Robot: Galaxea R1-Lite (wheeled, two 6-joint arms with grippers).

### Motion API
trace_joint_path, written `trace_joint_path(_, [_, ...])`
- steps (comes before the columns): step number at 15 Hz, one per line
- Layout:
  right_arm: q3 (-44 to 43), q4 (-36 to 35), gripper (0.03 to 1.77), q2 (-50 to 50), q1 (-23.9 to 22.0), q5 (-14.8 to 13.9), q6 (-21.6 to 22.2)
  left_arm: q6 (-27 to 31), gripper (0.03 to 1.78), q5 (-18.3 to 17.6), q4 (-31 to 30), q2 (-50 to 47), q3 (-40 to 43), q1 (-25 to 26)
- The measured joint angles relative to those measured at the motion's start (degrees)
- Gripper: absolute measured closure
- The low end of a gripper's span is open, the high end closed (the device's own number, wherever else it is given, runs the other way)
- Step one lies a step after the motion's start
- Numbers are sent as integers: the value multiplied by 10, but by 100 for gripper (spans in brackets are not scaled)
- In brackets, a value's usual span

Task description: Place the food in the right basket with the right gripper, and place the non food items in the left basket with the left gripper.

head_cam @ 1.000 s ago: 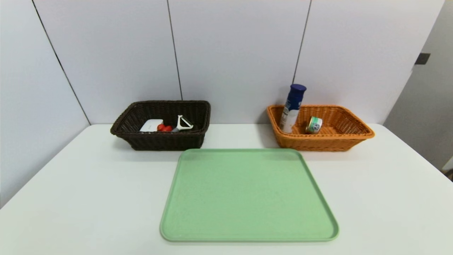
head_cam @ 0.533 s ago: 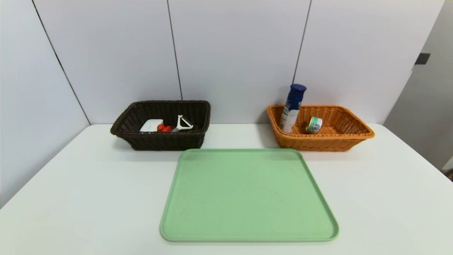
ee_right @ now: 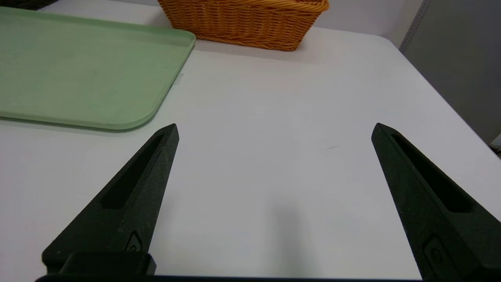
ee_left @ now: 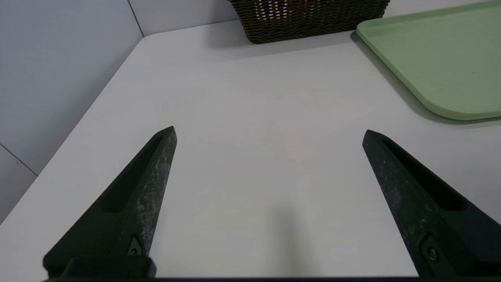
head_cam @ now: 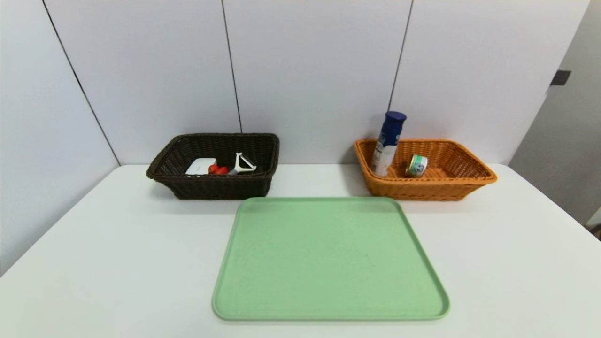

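**Both grippers idle, everything already sorted**

Nothing differs from the head views of a second and half a second ago: baskets, contents and tray sit exactly as before, and neither arm has entered the head view.

The left gripper (ee_left: 268,131) hovers low over the bare white table (head_cam: 117,244), its two black, tapered, scuffed fingers (ee_left: 152,176) spread wide with nothing between them. The right gripper (ee_right: 274,129) hovers likewise over the table on the other side, matte black wedge fingers (ee_right: 145,184) fully apart and empty.

Between them lies the tray (head_cam: 328,258), smooth pale green with rounded corners and a low raised rim. Its near corners show in each wrist view.

Well beyond the left gripper, at the table's far edge, stands the left basket (head_cam: 213,185), dark brown woven wicker with flared sides. Inside lie the white rounded case (head_cam: 201,166), the red lump (head_cam: 217,169) and the Y-shaped peeler (head_cam: 242,164), close together in a row.

Well beyond the right gripper stands the right basket (head_cam: 425,188), orange-tan wicker of the same shape. The bottle (head_cam: 387,143), dark blue with a white label, stands leaning at its left end; the round can (head_cam: 416,165) lies on its side just beside it.
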Motion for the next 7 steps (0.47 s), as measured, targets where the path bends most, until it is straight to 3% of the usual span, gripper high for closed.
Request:
trace_joint_path(2, [0, -1, 10, 0, 0, -7, 32, -1, 12, 0, 0, 0, 0, 0])
trace_joint_path(7, [0, -1, 10, 0, 0, -13, 38, -1, 12, 0, 1, 0, 0, 0])
